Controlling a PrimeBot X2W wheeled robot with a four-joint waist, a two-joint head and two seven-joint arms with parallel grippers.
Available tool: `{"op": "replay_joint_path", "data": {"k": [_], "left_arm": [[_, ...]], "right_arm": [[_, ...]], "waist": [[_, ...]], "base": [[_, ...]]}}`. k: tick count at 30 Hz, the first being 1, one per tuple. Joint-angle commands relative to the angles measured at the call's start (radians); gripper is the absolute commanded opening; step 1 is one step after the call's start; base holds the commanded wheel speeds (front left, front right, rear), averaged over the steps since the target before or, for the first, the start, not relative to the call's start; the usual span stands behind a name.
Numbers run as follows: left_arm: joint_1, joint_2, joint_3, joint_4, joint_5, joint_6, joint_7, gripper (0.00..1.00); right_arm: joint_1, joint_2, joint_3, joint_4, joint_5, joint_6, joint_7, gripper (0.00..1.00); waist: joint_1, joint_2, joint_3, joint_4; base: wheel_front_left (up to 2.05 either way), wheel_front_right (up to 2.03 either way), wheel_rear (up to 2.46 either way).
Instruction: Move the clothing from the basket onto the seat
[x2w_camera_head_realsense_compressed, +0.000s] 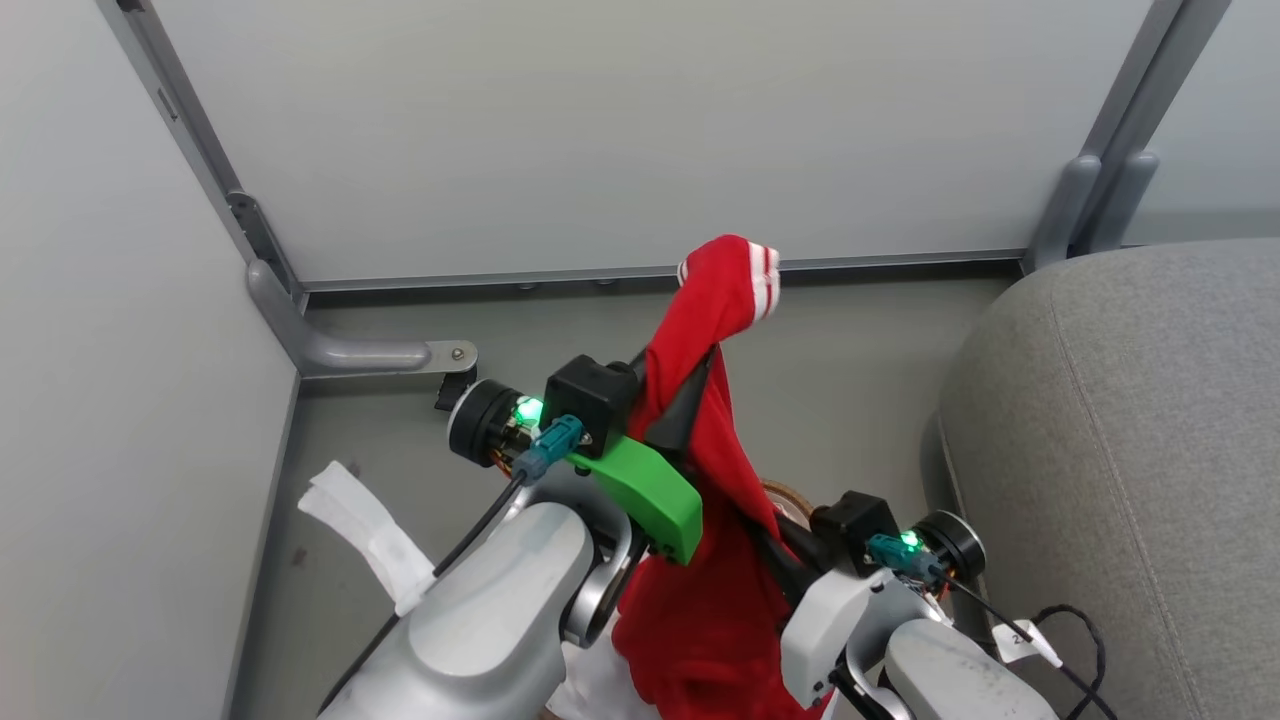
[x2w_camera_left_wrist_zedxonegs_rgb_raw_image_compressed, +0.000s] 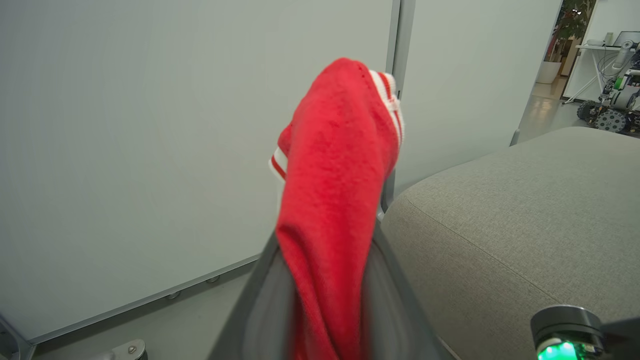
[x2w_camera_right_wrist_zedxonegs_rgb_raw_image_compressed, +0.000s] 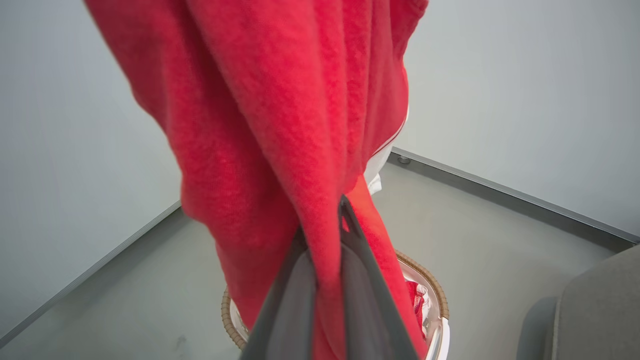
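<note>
Red knit garment (x2w_camera_left_wrist_zedxonegs_rgb_raw_image_compressed: 330, 190) with red-white striped trim is clamped in both pairs. The left fingers (x2w_camera_left_wrist_zedxonegs_rgb_raw_image_compressed: 385, 270) pinch it below the cuff, which flops over their tips. The right fingers (x2w_camera_right_wrist_zedxonegs_rgb_raw_image_compressed: 352, 250) nip a lower fold, so its long axis hangs down toward the oval white basket (x2w_camera_right_wrist_zedxonegs_rgb_raw_image_compressed: 430, 285) with a brown woven rim, under the right fingers. A large grey fabric seat (x2w_camera_head_realsense_compressed: 1130, 420) lies to the right of both pairs, nearer the right arm. The fingertips are buried in cloth, the hem is cut off, and what else lies in the basket is hard to make out.

The grey seat (x2w_camera_head_realsense_compressed: 1130, 430) has a big open top on the right. Open floor (x2w_camera_head_realsense_compressed: 860, 380) lies between it and the hanging red clothing (x2w_camera_head_realsense_compressed: 700, 330). White walls (x2w_camera_head_realsense_compressed: 650, 130) shut off the back and the left, and a metal foot (x2w_camera_head_realsense_compressed: 370, 353) sticks out in the corner.
</note>
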Motion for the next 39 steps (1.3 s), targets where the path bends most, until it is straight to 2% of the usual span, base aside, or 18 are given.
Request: {"op": "replay_joint_path", "data": {"k": [1,6,10,18,24,30,34,39], "left_arm": [[0.018,0.006,0.021,-0.003,-0.001,-0.001,-0.006,1.0],[0.042,0.036,0.062,0.02,0.045,0.005,-0.005,1.0],[0.063,0.059,0.106,0.026,0.073,0.0,-0.003,1.0],[0.13,0.106,0.204,0.003,0.129,-0.029,-0.003,1.0],[0.165,0.097,0.248,-0.017,0.169,-0.059,-0.003,1.0],[0.193,0.069,0.266,-0.025,0.205,-0.092,-0.004,1.0],[0.206,0.051,0.269,-0.029,0.226,-0.115,-0.003,1.0],[0.207,0.031,0.257,-0.033,0.243,-0.141,-0.003,1.0]], "right_arm": [[0.023,-0.007,-0.022,-0.029,0.017,-0.001,0.0,0.0],[0.058,-0.006,-0.07,-0.127,0.033,-0.001,0.0,0.0],[0.09,-0.007,-0.117,-0.209,0.042,-0.001,-0.001,0.0],[0.13,-0.006,-0.172,-0.312,0.028,-0.001,-0.001,0.0],[0.15,-0.006,-0.214,-0.355,0.009,-0.001,-0.001,0.0],[0.168,-0.005,-0.251,-0.388,-0.007,-0.001,-0.001,0.0],[0.173,-0.005,-0.285,-0.413,-0.017,-0.001,-0.001,0.0],[0.152,-0.024,-0.326,-0.439,-0.035,-0.001,-0.001,0.0]], "waist": [[0.0001,0.0,0.002,-0.015],[0.0001,0.0,0.001,-0.064],[0.0001,0.0,0.003,-0.132],[0.0001,0.0,0.034,-0.336],[0.0001,0.0,0.054,-0.465],[0.0001,0.0,0.065,-0.564],[0.0001,0.0,0.076,-0.606],[0.0001,0.0,0.1,-0.616]], "base": [[0.0,0.0,0.0],[0.0,0.0,0.0],[0.0,0.0,0.0],[0.0,0.0,0.0],[0.0,0.0,0.0],[0.0,0.0,0.0],[0.0,0.0,0.0],[0.0,0.0,0.0]]}}
